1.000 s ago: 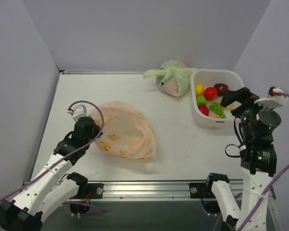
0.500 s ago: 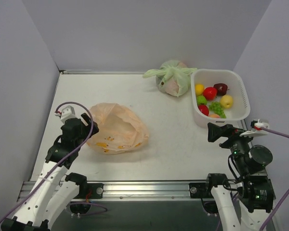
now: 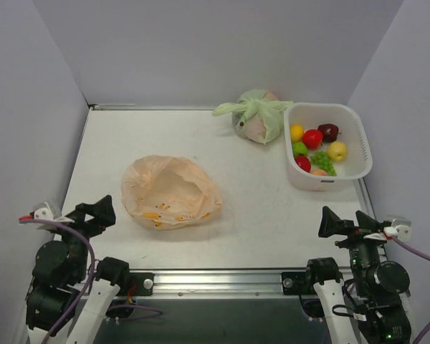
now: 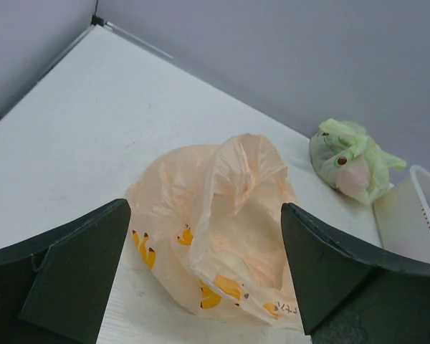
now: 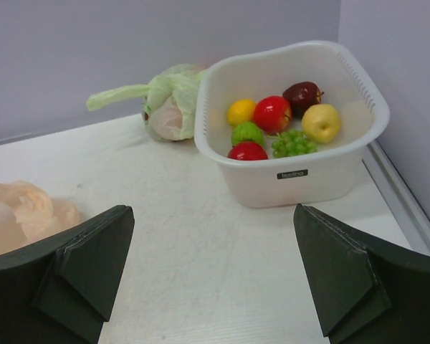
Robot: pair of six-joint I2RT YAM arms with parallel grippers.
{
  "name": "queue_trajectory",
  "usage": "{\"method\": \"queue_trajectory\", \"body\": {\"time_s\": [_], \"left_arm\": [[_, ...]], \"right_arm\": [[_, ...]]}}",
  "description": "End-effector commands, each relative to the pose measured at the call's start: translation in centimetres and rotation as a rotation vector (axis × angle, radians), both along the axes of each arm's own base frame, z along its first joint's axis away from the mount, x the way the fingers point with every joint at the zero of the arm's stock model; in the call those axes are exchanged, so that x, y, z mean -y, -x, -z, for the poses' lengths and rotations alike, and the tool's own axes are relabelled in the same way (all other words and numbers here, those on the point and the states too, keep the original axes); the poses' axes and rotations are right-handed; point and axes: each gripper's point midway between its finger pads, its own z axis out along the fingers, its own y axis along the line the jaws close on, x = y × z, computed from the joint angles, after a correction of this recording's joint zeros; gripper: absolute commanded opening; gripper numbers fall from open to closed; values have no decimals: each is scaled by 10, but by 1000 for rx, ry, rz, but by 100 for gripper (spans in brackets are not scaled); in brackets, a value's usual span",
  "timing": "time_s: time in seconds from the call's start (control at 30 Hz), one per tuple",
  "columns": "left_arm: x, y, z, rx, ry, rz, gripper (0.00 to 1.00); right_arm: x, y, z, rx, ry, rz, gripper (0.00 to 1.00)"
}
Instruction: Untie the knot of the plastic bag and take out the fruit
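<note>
The peach-orange plastic bag (image 3: 170, 192) lies slack on the table left of centre, its mouth gaping open. No knot shows on it, and nothing shows inside. The fruit (image 3: 317, 147) sits in a white basket (image 3: 322, 107) at the back right: red, yellow, green and dark red round ones and green grapes (image 5: 292, 143). My left gripper (image 3: 93, 213) hangs open at the near left edge, apart from the bag (image 4: 222, 215). My right gripper (image 3: 337, 223) stands open at the near right, short of the basket (image 5: 308, 179). Both hold nothing.
A knotted pale green bag (image 3: 258, 116) with something round inside rests against the basket's left side at the back. Grey walls close the table on three sides. A metal rail runs along the near edge between the arm bases.
My left gripper opened and let go of the orange bag, which settled open on the table. Both arms drew back to the near edge; the right one left the basket.
</note>
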Motion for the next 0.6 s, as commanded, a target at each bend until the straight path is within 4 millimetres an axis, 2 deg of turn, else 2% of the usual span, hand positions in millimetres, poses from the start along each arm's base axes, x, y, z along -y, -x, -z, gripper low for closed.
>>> {"method": "queue_trajectory", "body": {"time_s": [0.0, 0.17, 0.33, 0.43, 0.57], "left_arm": [[-26, 21, -8, 60, -74, -91, 98], [-34, 34, -14, 162, -79, -110, 97], [-31, 26, 3, 148, -122, -97, 97], [-24, 17, 16, 121, -128, -75, 97], [-27, 17, 16, 123, -127, -95, 97]], "right_arm": [[15, 3, 8, 27, 49, 71, 100], [22, 8, 21, 72, 82, 97, 100], [23, -1, 47, 34, 104, 108, 100], [25, -2, 45, 47, 121, 113, 100], [20, -6, 47, 35, 125, 91, 100]]}}
